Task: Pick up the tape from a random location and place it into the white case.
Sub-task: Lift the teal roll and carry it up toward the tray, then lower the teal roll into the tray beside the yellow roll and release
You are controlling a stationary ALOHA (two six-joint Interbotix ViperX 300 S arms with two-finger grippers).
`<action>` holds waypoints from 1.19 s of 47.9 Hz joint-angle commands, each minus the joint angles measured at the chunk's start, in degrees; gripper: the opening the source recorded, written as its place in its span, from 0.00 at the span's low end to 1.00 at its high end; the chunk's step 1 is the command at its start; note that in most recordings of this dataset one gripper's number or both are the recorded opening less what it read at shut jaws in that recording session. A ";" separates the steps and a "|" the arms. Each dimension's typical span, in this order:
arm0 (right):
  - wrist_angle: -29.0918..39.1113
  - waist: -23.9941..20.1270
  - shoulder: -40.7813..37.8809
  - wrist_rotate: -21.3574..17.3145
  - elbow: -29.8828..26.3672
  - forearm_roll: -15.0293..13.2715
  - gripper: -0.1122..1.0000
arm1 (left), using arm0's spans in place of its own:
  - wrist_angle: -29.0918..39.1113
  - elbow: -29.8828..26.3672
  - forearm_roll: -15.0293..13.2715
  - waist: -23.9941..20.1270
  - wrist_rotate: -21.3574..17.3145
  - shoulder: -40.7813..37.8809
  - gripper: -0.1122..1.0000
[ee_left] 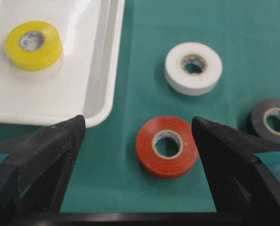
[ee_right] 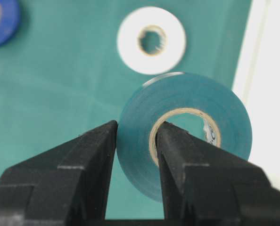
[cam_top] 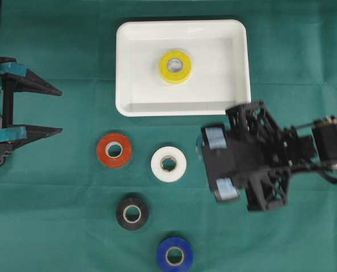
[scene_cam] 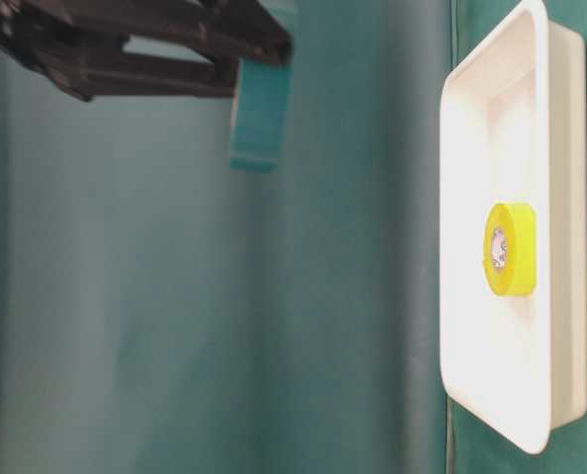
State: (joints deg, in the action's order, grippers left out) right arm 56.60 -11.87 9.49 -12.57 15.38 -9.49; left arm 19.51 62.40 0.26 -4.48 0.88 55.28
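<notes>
My right gripper is shut on a green tape roll, one finger inside the core and one outside, pinching its wall. The roll hangs above the green cloth, just right of the white roll and near the white case. The white case stands at the back centre with a yellow roll lying flat in it. In the overhead view the right arm is below the case's right corner. My left gripper stands open at the left edge, holding nothing.
Loose rolls lie flat in front of the case: red, white, black and blue. In the left wrist view the red roll lies ahead between the open fingers, beside the case's corner.
</notes>
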 commanded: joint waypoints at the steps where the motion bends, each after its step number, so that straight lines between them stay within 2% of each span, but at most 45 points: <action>1: -0.35 2.46 1.49 -0.09 -0.26 -0.35 0.36 | -0.26 -0.62 -0.09 -0.18 0.00 -0.26 0.98; 9: -0.62 7.82 1.41 0.18 0.62 -0.62 0.36 | -0.18 -0.53 -0.09 -0.18 0.00 -0.26 0.98; 24: -1.93 17.84 -0.44 0.62 0.88 -2.81 0.36 | -0.18 -0.44 -0.09 -0.18 0.00 -0.35 0.98; 40: -6.86 28.21 -3.60 1.14 0.79 -2.90 0.36 | -0.18 -0.09 -0.09 -0.18 0.00 -0.26 0.98; 49: -8.17 31.82 -4.13 1.14 0.88 -2.81 0.36 | 0.18 -0.09 -0.09 -0.18 0.00 -0.09 0.98; 57: -8.35 32.17 -4.22 1.14 0.88 -2.90 0.36 | 0.35 -0.09 -0.09 -0.18 0.00 -0.09 0.98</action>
State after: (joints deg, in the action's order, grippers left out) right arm 48.69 20.21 4.48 -11.51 16.88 -12.22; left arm 20.13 63.02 0.26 -4.48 0.88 55.37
